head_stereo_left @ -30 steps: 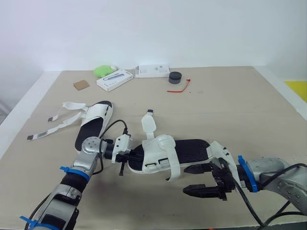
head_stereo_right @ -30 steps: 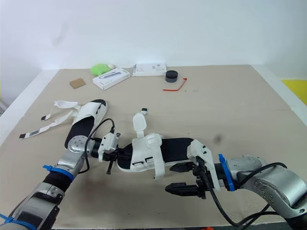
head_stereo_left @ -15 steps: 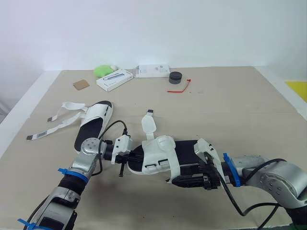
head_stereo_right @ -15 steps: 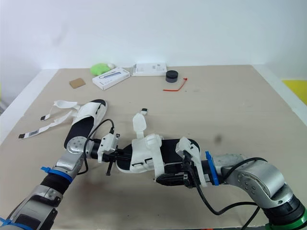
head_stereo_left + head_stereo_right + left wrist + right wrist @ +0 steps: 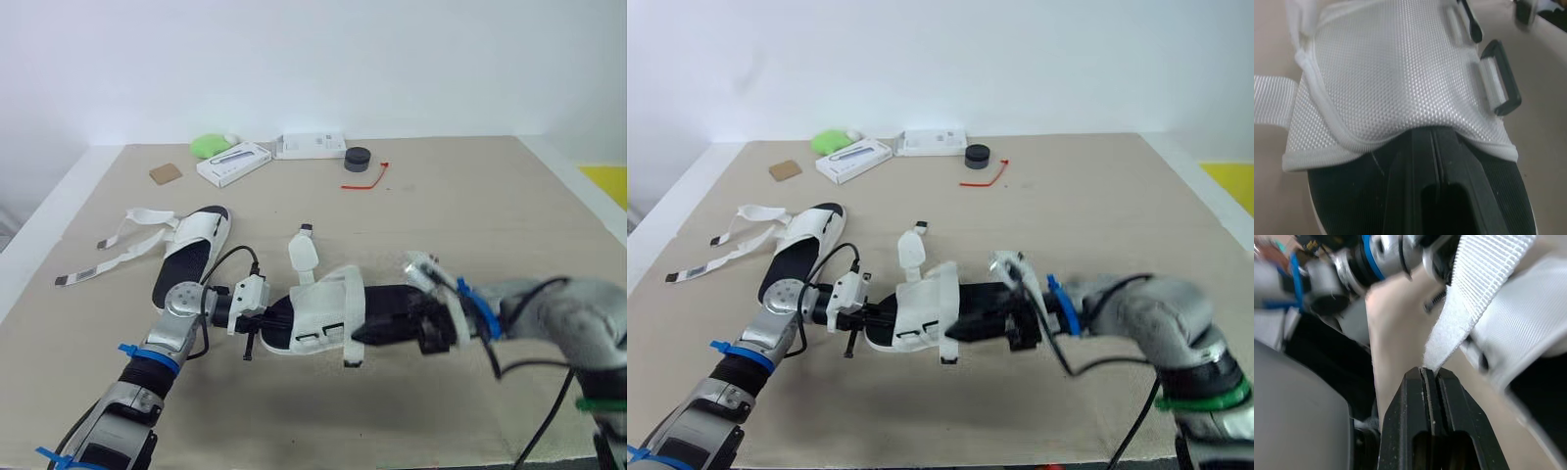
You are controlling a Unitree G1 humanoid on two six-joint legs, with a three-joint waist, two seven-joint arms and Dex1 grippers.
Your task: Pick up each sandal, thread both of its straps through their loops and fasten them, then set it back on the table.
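Head camera: the near sandal (image 5: 318, 311) lies on a bare tan table (image 5: 470, 215). The left gripper (image 5: 257, 331) is at its toe end and the right gripper (image 5: 361, 336) at its side, holding 1 white strap (image 5: 354, 299) out from the upper. A second sandal (image 5: 196, 245), its straps splayed loose, rests beyond the near sandal's toe. A white box (image 5: 233, 163), a green object (image 5: 209, 145), a black cap (image 5: 358, 158) and a red tie (image 5: 370, 178) sit well beyond it, before a plain white wall (image 5: 313, 59). Left wrist camera: the claw's 2 fingers (image 5: 1410, 191) are pressed together on the black footbed, apparently pinching the near sandal just short of its mesh upper (image 5: 1391, 73), where 2 black loops (image 5: 1501, 85) appear unthreaded. Right wrist camera: that claw is clamped on the strap's fuzzy tip. The sandal looks light and floppy and its webbing limp, so the strap is best held close to the tip with the sole pinned firm. The matte tabletop should allow little sliding.
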